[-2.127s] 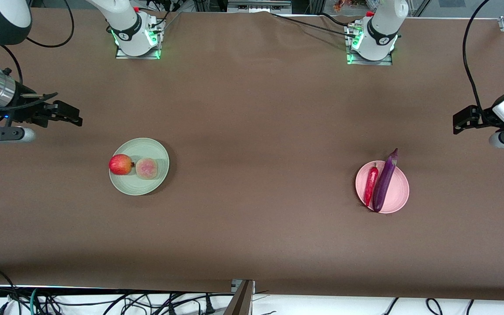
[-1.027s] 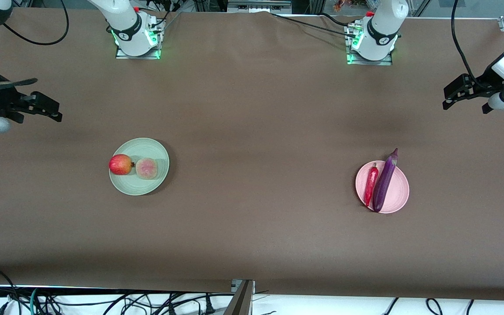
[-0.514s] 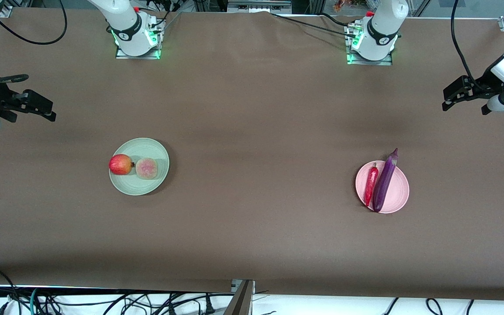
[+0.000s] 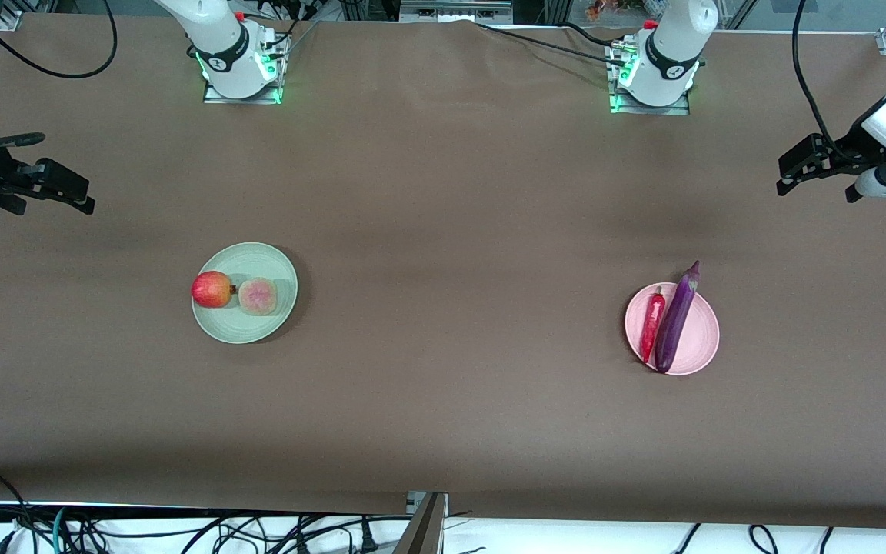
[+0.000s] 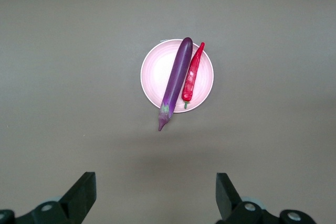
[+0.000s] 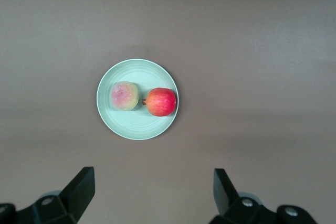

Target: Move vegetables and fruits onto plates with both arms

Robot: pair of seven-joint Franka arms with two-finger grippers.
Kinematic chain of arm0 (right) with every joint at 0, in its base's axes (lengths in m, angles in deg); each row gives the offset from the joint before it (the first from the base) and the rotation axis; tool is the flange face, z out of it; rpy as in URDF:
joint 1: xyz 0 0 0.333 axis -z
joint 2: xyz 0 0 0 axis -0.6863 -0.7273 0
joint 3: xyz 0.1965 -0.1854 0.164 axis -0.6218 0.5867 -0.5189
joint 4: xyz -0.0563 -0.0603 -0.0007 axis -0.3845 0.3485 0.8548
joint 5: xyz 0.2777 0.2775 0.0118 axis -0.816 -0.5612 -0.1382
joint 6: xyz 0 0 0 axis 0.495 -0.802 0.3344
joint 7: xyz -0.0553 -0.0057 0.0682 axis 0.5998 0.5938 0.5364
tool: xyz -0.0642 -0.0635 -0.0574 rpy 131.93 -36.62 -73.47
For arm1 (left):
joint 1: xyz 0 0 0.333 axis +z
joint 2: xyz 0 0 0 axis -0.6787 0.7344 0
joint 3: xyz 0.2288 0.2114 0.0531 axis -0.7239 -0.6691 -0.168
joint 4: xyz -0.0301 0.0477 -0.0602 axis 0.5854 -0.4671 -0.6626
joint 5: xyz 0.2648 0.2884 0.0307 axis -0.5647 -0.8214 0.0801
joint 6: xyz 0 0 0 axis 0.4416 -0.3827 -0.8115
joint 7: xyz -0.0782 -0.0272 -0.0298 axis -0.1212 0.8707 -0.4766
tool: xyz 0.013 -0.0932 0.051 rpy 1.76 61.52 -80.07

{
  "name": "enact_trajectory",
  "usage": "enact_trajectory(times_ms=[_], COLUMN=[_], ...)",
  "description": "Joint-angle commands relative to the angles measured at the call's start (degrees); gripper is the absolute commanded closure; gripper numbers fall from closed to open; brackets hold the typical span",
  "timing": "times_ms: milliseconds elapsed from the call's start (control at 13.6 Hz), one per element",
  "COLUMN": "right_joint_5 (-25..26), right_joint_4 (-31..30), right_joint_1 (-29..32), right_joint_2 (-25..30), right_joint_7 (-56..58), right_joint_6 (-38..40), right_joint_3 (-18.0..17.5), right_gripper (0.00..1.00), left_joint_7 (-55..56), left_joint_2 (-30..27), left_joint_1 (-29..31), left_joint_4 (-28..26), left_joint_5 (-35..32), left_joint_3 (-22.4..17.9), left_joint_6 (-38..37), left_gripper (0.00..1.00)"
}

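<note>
Left end effector (image 4: pixel 797 171) released, hanging over bare table; right end effector (image 4: pixel 66 188) released, arm cut off at edge.

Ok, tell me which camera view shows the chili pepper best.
The left wrist view: the chili pepper lies near the picture's middle, seen from above, beside the eggplant on the pink plate. The front view shows it whole too, but smaller. The right wrist view does not show it.
</note>
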Motion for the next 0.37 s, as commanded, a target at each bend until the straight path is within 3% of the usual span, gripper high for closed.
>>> enact_trajectory(times_ms=[0, 293], right_joint_5=[0.5, 0.3], right_joint_4=[0.5, 0.6], right_joint_1=[0.5, 0.9], right_joint_2=[0.1, 0.0], right_joint_7=[-0.4, -0.4], right_joint_6=[0.3, 0.1], right_joint_3=[-0.3, -0.3], right_gripper=[0.0, 0.0], left_joint_7=[-0.1, 0.0], left_joint_2=[1.0, 1.0], left_joint_1=[-0.2, -0.1], left_joint_4=[1.9, 2.0], left_joint_5=[0.6, 0.6], left_joint_3=[0.0, -0.1], left_joint_6=[-1.4, -2.0], left_gripper=[0.0, 0.0])
